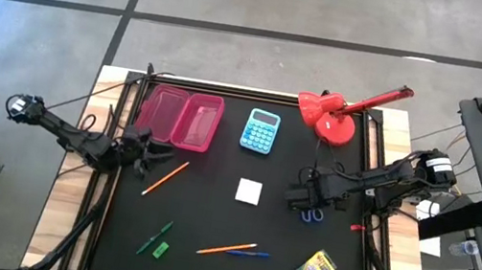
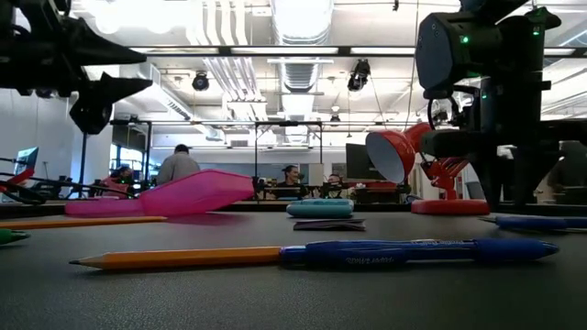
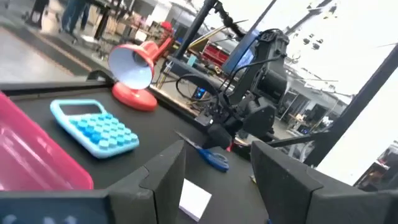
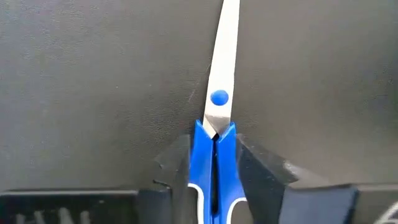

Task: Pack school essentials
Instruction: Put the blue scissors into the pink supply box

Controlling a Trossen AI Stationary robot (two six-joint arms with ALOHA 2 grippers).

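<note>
Nearest the low camera, an orange wooden pencil (image 2: 174, 258) and a blue plastic pen (image 2: 417, 251) lie end to end on the black table (image 1: 208, 217).

Taking the light-blue calculator (image 1: 261, 130) as landmark: the blue-handled steel scissors (image 4: 214, 134) lie flat on the table toward the right arm's side of it, closer to the front edge. The right tool (image 1: 311, 202) is down over them, its fingers (image 4: 258, 165) pressed against either side of the blue handle neck, gripping it. The left tool (image 1: 149, 152) hovers open on the opposite side of the calculator, just in front of the open pink plastic case (image 1: 181, 116).

Risks, as a judgement: the grip sits on the narrow neck, so the long blade could swing or the scissors could slip out on lifting. The fingertips are close to the table surface and may scrape it.

Room: a white square pad (image 1: 249, 191) lies between scissors and case, in front of the calculator. The red desk lamp (image 1: 334, 113) stands just beyond the scissors, to the calculator's right. A second orange pencil (image 1: 165, 178) lies near the left tool. The table's right rail is close behind the right arm; the centre is open.
</note>
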